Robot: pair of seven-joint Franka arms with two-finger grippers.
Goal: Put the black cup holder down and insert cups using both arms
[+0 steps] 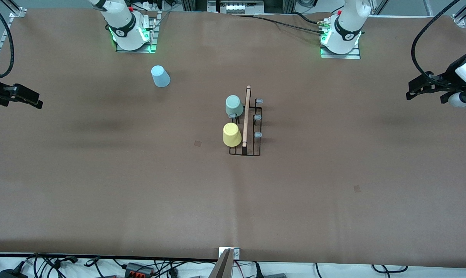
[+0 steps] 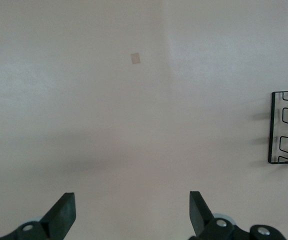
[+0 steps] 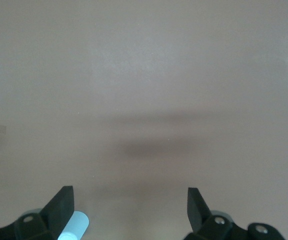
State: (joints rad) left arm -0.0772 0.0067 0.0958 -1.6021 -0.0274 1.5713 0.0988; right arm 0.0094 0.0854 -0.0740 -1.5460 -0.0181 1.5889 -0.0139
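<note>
Brown paper-like sheeting covers the counter (image 1: 102,185), and near its middle stands the small black wire cup holder (image 1: 252,146) with a light wooden rod (image 1: 247,116) along its top and pale grey-tipped prongs (image 1: 258,134). Two plastic tumblers sit upside down on its prongs on the side toward the right arm's end: the pale green cup (image 1: 233,105) and, at six o'clock from it and nearer the front camera, the yellow cup (image 1: 232,134), the two almost touching. The light blue cup (image 1: 160,76) rests mouth down on the counter, well apart at about ten o'clock from the holder, close to the right arm's base. The left gripper (image 2: 133,212) hangs over the left arm's end of the counter, its jaws spread wide and holding nothing; its wrist view catches an edge of the holder. The right gripper (image 3: 130,209) hangs over the right arm's end, jaws likewise wide apart and empty.
</note>
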